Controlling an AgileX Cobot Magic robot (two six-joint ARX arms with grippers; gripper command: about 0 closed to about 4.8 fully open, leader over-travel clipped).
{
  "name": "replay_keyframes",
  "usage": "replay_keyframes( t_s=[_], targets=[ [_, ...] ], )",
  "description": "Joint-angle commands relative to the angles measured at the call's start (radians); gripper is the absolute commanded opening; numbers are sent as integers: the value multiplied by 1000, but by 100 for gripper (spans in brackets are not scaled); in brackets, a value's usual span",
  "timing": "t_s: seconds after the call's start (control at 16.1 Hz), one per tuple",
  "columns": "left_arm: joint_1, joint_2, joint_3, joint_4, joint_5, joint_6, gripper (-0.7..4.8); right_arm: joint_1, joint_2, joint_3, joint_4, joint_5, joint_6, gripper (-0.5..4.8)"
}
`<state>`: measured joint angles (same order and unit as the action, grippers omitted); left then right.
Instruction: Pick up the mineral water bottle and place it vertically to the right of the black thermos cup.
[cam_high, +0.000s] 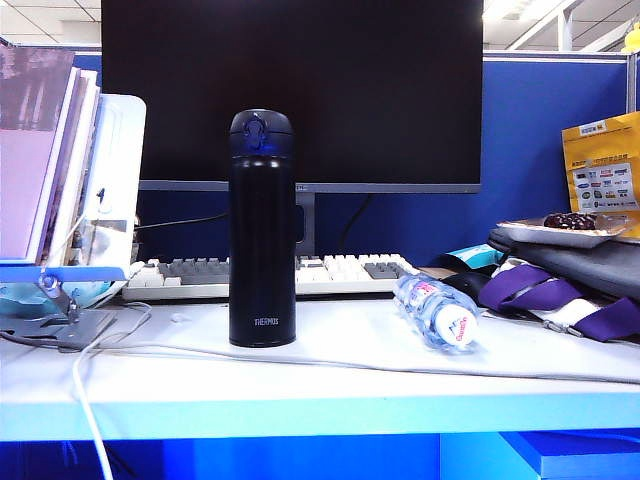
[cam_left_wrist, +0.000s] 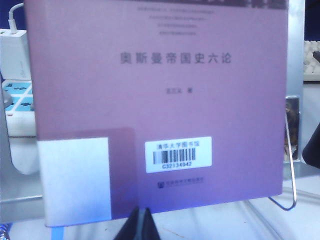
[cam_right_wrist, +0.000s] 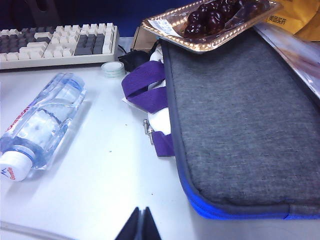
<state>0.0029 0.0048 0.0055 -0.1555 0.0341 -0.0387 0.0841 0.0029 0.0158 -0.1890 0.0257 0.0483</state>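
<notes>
The mineral water bottle (cam_high: 437, 311) lies on its side on the desk (cam_high: 330, 385), right of centre in the exterior view. Its long axis runs from the keyboard (cam_high: 270, 275) toward the camera. The black thermos cup (cam_high: 262, 229) stands upright to its left. In the right wrist view the bottle (cam_right_wrist: 42, 122) sits at left, cap low. The right gripper (cam_right_wrist: 140, 225), jaws clenched and empty, is nearer. The left gripper (cam_left_wrist: 141, 226), jaws likewise clenched, faces a purple book (cam_left_wrist: 160, 100).
</notes>
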Motion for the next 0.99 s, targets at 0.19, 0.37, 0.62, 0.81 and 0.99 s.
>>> replay_keyframes(
  t_s=[0.19,0.37,0.62,0.81,0.99],
  targets=[
    [0,-3,0,-12,4,2,-5,1,0,21,100,-6,148,-1],
    [0,-3,0,-12,4,2,-5,1,1,134,93,-6,166,-1],
    [0,-3,0,-12,5,2,-5,1,167,366,-36,-41,169,-1],
    [0,-3,0,-12,5,2,-5,1,538,634,-201,-265,191,-1],
    [0,-3,0,-12,5,2,-5,0,836,822,-219,-625,452,-1]
  ],
)
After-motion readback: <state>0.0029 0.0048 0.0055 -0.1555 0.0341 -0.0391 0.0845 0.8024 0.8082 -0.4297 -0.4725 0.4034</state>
